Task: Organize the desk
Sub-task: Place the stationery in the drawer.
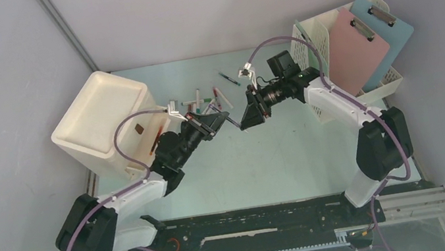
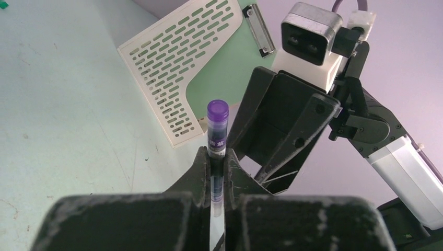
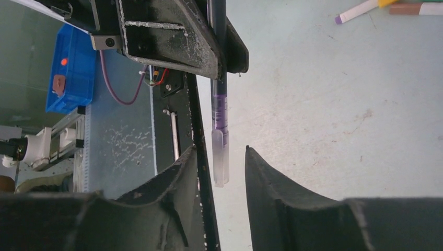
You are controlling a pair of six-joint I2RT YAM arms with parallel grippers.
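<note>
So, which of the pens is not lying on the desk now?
The purple-capped pen, clamped in the left gripper; the other pens lie loose on the desk.

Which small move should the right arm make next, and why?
Probably open the right gripper fully and back away from the purple pen. The left gripper holds it clamped, and its free end sits between the right gripper's open fingers, so the handover from right to left has just been made.

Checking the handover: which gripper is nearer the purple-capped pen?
Left: the left gripper clamps the purple-capped pen between its fingers. The right gripper is open, fingers flanking its clear end.
</note>
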